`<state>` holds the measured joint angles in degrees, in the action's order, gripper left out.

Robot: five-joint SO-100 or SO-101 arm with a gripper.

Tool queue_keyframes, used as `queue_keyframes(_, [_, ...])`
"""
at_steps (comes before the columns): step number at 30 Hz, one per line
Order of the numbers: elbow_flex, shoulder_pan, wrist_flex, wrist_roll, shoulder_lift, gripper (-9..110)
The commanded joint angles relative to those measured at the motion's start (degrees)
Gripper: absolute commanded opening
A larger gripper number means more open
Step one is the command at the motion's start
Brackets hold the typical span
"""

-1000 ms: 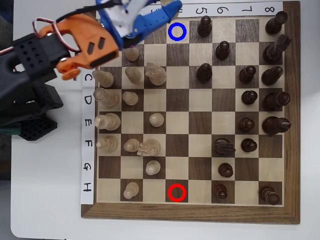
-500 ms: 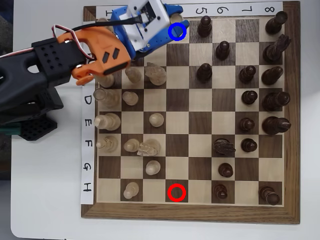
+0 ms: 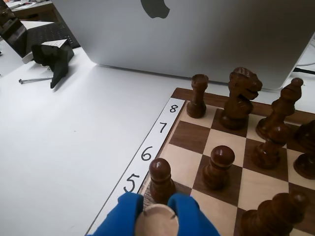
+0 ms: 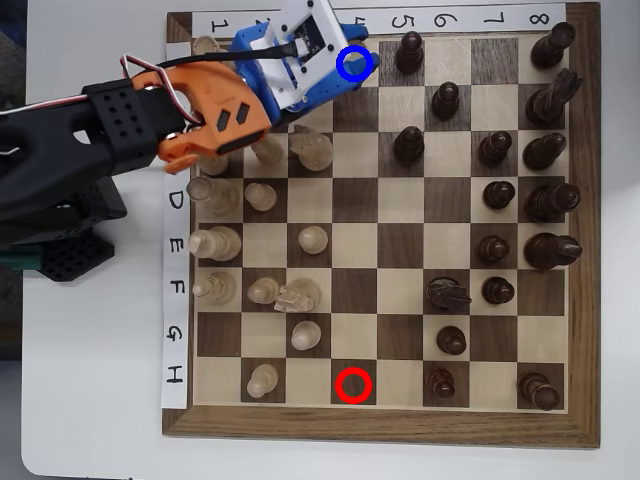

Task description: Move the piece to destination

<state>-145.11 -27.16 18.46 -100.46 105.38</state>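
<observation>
- Wrist view: the gripper (image 3: 156,216) enters from the bottom edge, its two blue fingers (image 3: 123,214) clenched on either side of the pale rook (image 3: 156,222), whose round tan top fills the gap between them.
- Just beyond the held rook stands a dark brown pawn (image 3: 161,180) on the board's edge row, next to the paper strip at the digit 5 (image 3: 131,183).
- A second dark pawn (image 3: 217,167) stands one square further in; a dark rook (image 3: 198,96), a dark knight (image 3: 239,98) and a dark bishop (image 3: 277,123) stand toward the far corner.
- Behind the chessboard (image 3: 189,136) rises the silver lid of a laptop (image 3: 197,34) on the white table (image 3: 64,142).
- Overhead view: the arm, with black links and an orange wrist housing (image 4: 205,110), reaches in from the left across the top-left part of the chessboard (image 4: 380,425).
- The gripper (image 4: 352,66) sits at the top row, its blue tip overlapping the blue ring (image 4: 355,63) that marks the destination square; the held rook's top partly shows between the fingertips here.
- Whether the rook's base touches the square cannot be told from either view.
- The red ring (image 4: 352,385) lies on the bottom row, well apart from the gripper.
- Pale pieces occupy the left columns, dark pieces the right.
</observation>
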Motion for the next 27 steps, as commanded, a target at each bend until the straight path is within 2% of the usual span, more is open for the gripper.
queue_keyframes(1, [1.1,-1.3,6.2,-2.3,-1.2,3])
queue_keyframes(27, [9.1,-3.6,4.3,-1.7,-5.3,4])
